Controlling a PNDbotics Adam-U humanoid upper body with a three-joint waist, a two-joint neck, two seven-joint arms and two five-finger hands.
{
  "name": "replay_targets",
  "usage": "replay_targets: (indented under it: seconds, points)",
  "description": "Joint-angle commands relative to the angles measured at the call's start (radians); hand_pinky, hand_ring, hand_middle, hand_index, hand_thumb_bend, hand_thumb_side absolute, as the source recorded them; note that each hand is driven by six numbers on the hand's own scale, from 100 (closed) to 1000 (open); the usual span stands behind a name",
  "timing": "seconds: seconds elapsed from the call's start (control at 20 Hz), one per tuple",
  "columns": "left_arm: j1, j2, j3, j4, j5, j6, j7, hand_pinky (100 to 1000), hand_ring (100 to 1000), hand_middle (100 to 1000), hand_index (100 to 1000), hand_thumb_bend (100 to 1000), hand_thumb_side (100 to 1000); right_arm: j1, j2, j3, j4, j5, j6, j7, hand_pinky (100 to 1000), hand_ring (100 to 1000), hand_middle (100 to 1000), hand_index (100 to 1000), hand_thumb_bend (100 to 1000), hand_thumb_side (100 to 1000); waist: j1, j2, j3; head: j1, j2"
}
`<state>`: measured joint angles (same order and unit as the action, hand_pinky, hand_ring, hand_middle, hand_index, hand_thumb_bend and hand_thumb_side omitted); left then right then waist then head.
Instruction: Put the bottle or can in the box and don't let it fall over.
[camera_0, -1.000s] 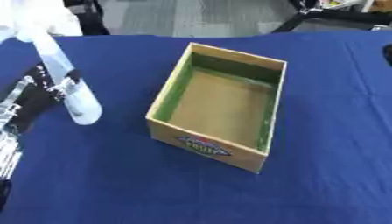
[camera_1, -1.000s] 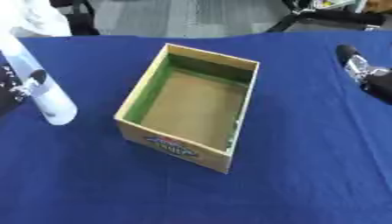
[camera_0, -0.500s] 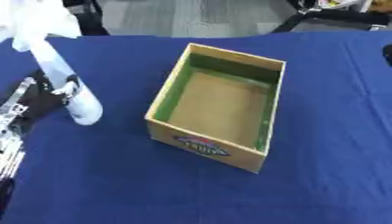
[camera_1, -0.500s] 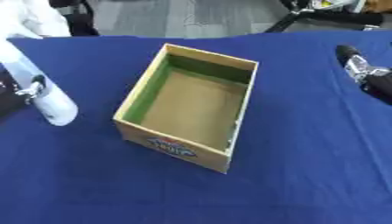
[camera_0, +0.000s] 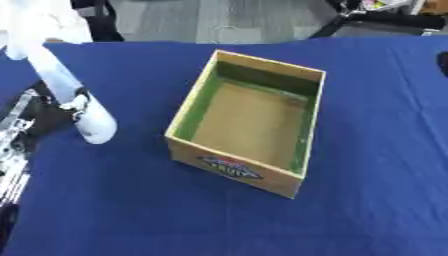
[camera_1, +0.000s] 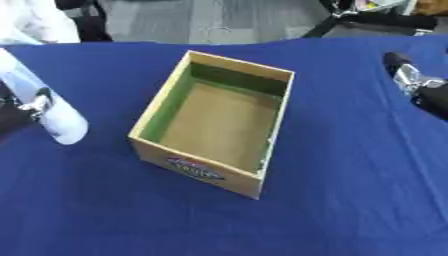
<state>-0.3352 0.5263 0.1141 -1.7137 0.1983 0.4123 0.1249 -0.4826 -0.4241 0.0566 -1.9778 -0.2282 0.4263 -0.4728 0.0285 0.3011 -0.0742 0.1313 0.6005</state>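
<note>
- Bottle (camera_0: 77, 100) sits at the far left of the blue table (camera_0: 367, 150), a pale, whitish thing standing upright on its rounded base; it is well apart from the box and not yet inside.
- Your left hand (camera_0: 39, 117) is closed around the bottle's middle, dark fingers showing on both sides of it; your right hand (camera_1: 416, 85) lies at the right edge, away from the work, and whether its fingers are curled or straight cannot be told.
- Box stands open and empty, green-lined walls, brown floor, its printed label on the near wall; nothing blocks the way in from the left.
- Keep the bottle upright as you travel; a leaning bottle set on its base edge will likely tip.
- Lift high enough that the base clears the left wall; catching that rim could shove the box or twist the bottle in your grasp.
- Lower onto the brown floor near the middle, base flat; release only once it stands on its own, then draw the fingers straight up without brushing it.
</note>
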Motion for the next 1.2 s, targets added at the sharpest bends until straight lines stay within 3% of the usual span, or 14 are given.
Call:
replay_targets:
  seconds: [0.05, 0.25, 0.75, 1.05, 1.2]
  points:
    - [-0.014, 0.014, -0.001, -0.01, 0.015, 0.001, 0.029, 1000, 1000, 1000, 597, 100, 359, -0.011, -0.019, -0.001, -0.022, -0.004, -0.001, 0.002, 1000, 922, 1000, 1000, 530, 100, 0.0, -0.019, -0.001, 0.003, -0.011]
    - [-0.021, 0.013, -0.006, -0.009, 0.036, 0.009, 0.057, 1000, 1000, 1000, 530, 100, 433, -0.011, -0.018, 0.0, -0.022, -0.004, -0.001, 0.003, 1000, 922, 1000, 1000, 530, 100, 0.0, -0.019, -0.002, 0.002, -0.011]
    - [-0.04, 0.018, -0.012, -0.031, 0.053, 0.003, 0.103, 1000, 1000, 1000, 479, 100, 482, -0.011, -0.017, 0.002, -0.022, -0.007, -0.002, 0.007, 1000, 922, 1000, 1000, 535, 100, 0.002, -0.022, -0.002, 0.004, -0.009]
    - [-0.055, 0.029, -0.018, -0.065, 0.04, 0.002, 0.116, 1000, 1000, 1000, 323, 100, 544, -0.013, -0.016, 0.002, -0.022, -0.014, -0.005, 0.006, 1000, 922, 1000, 1000, 538, 100, 0.005, -0.024, -0.003, 0.005, -0.006]
    - [-0.063, 0.034, -0.021, -0.081, 0.032, -0.003, 0.123, 1000, 1000, 1000, 290, 100, 551, -0.014, -0.016, 0.002, -0.022, -0.015, -0.007, 0.006, 1000, 922, 1000, 1000, 539, 100, 0.006, -0.025, -0.004, 0.005, -0.005]
